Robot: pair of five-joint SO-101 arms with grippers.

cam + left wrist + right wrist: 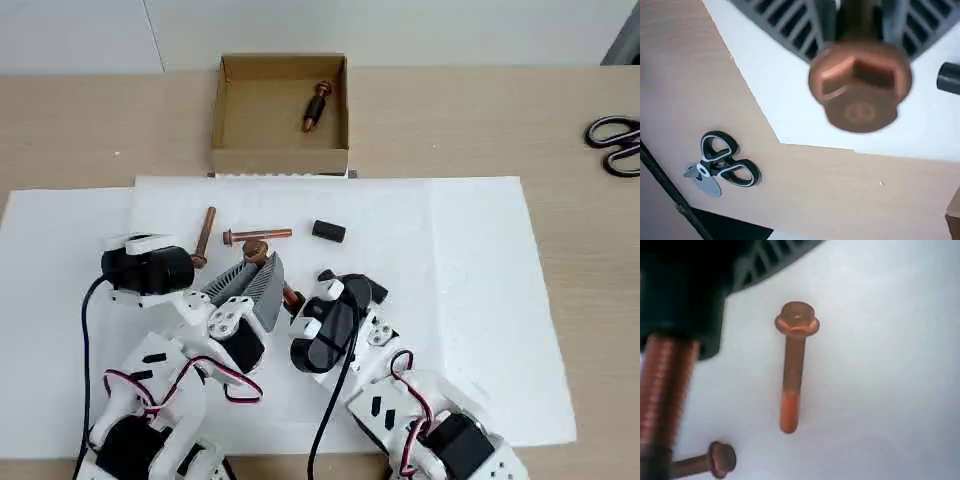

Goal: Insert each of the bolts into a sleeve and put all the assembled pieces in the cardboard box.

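our left end effector (260,268) is clamped on a bolt (860,85) just behind its head. the threaded shank runs through a black sleeve (680,295) beside the right end effector (322,292), whose state we cannot tell. a loose bolt (258,236), a second loose bolt (205,235) and a spare sleeve (328,231) lie on the white sheet (470,300). one assembled piece (317,105) sits in the cardboard box (228,110).

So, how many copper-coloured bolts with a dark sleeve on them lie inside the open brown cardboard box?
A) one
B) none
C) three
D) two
A: the high view shows a single copper bolt with a dark sleeve lying inside the brown cardboard box.
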